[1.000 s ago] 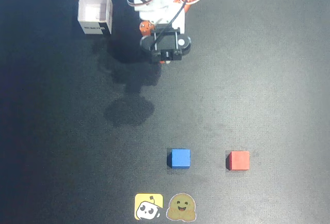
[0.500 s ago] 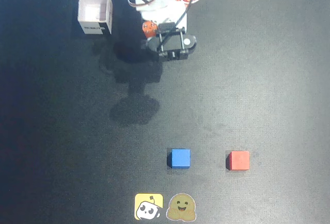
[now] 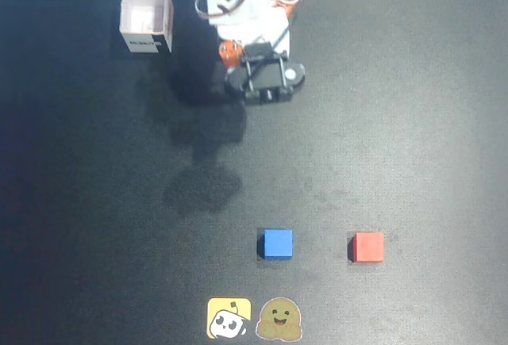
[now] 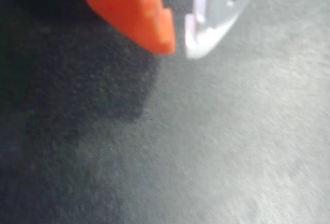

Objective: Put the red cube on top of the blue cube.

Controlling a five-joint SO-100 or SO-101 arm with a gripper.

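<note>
In the overhead view the red cube (image 3: 367, 247) sits well right of the blue cube (image 3: 276, 243), apart on the dark table (image 3: 413, 123), while the blurred wrist view seems to show the empty gripper (image 4: 178, 49) nearly closed.

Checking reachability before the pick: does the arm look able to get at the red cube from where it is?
Probably yes. The red cube sits alone on the dark mat, apart from the blue cube, with bare mat between it and the gripper, whose fingers hold nothing.
</note>
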